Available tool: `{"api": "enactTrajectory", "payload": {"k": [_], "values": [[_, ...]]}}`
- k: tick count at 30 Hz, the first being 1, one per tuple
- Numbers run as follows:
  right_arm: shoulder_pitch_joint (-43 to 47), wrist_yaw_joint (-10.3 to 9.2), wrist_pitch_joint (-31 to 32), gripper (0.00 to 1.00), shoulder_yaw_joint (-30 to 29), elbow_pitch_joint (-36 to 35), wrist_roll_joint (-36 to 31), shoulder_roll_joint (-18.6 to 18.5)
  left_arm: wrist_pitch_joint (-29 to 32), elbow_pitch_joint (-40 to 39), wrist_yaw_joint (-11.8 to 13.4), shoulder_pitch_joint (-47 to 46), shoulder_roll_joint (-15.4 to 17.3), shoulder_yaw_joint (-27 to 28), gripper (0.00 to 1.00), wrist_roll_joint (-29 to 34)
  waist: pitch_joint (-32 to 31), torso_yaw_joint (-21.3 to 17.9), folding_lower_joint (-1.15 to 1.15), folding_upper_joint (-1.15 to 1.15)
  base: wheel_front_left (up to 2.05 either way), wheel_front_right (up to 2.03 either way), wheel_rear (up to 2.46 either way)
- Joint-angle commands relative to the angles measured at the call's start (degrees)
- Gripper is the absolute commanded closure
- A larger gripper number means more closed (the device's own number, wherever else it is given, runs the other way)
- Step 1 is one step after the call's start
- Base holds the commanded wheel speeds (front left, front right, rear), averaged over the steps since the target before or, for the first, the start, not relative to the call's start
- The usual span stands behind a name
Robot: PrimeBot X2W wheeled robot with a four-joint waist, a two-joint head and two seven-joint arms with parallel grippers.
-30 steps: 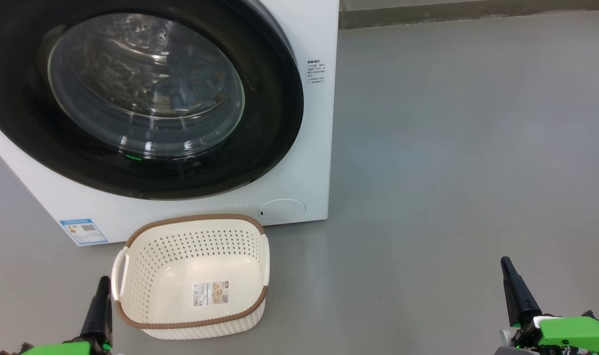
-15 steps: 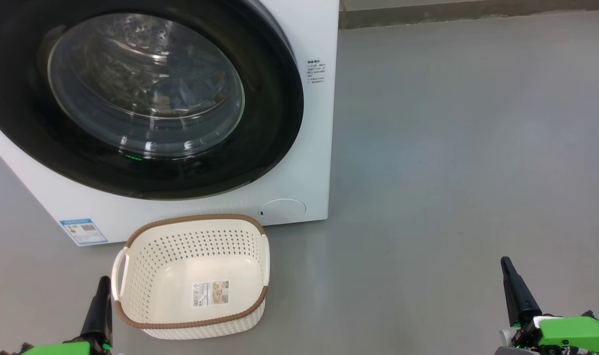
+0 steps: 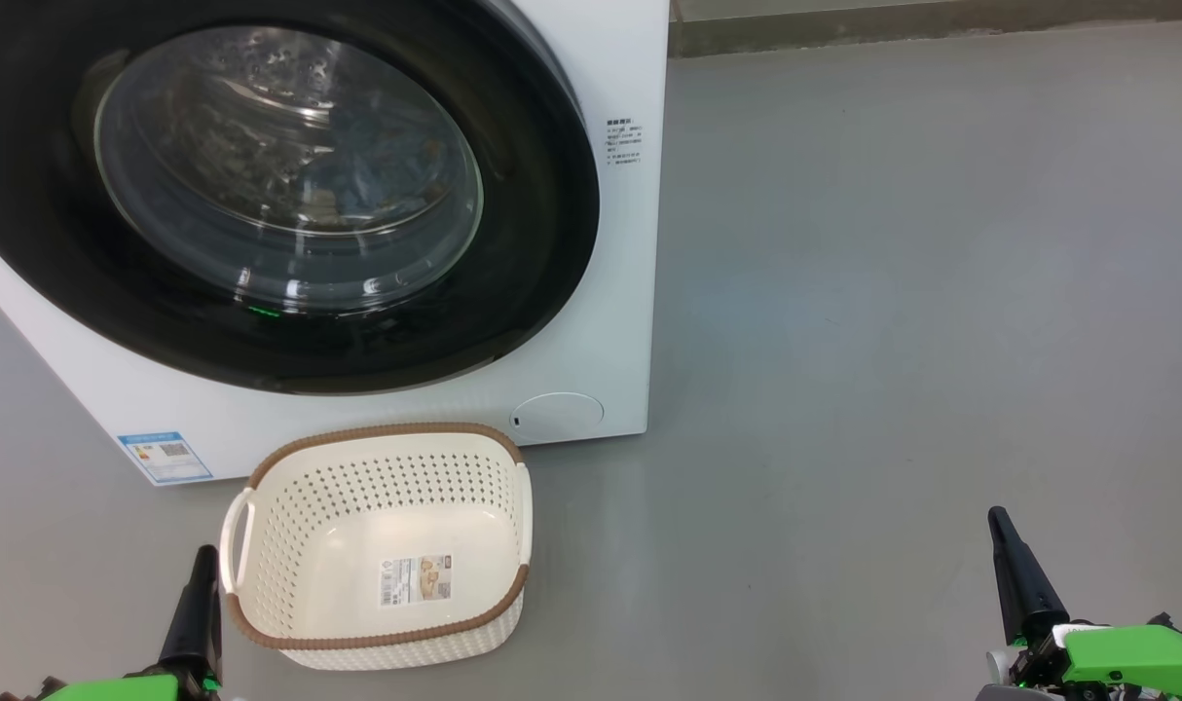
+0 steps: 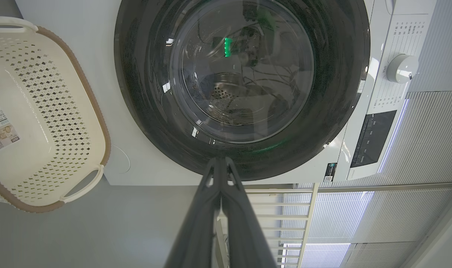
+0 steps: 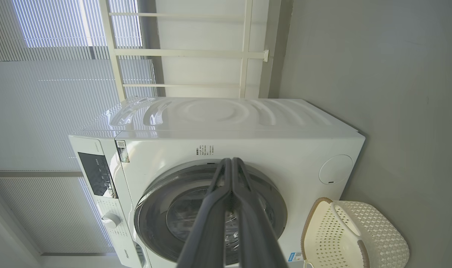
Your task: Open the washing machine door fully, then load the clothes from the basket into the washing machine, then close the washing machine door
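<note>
both my left claw [image 3: 203, 560] and my right claw [image 3: 1002, 531] were closed, fingers pressed together, holding nothing. the large round washing machine door with glossy black rim and clear glass bowl [image 3: 279, 185] lay ahead of and above the left claw, seated flush against the big white front-loading washing machine [image 3: 630, 292]. the right claw stood well apart from it, so the left arm was nearer. being round, the door offered no long axis.

the light blue fabric clothes with orange-brown specks [image 3: 377, 166] lay behind the glass, inside the drum. the small cream-white perforated plastic basket with brown rim [image 3: 387, 428] sat empty, just beside the left claw.

judgement: all three steps looked done; at most a check press on the door might be called for. the door's upper left was cut off in the head view. whether it had latched could not be told, and reflections blurred the clothes.
</note>
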Motion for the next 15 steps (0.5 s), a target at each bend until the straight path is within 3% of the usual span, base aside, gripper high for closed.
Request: {"api": "enactTrajectory", "payload": {"k": [1,15], "values": [[-2.62,-0.08,0.49,1.00,1.33,-1.59,0.19,-0.30,0.18,-1.05,-0.19,-2.18,0.94,1.77,1.00,-0.20,0.00,0.00,0.00,0.00,0.00,0.00,0.00],[-2.62,-0.08,0.49,1.00,1.33,-1.59,0.19,-0.30,0.17,-1.05,-0.19,-2.18,0.94,1.77,1.00,-0.21,0.00,0.00,0.00,0.00,0.00,0.00,0.00]]}}
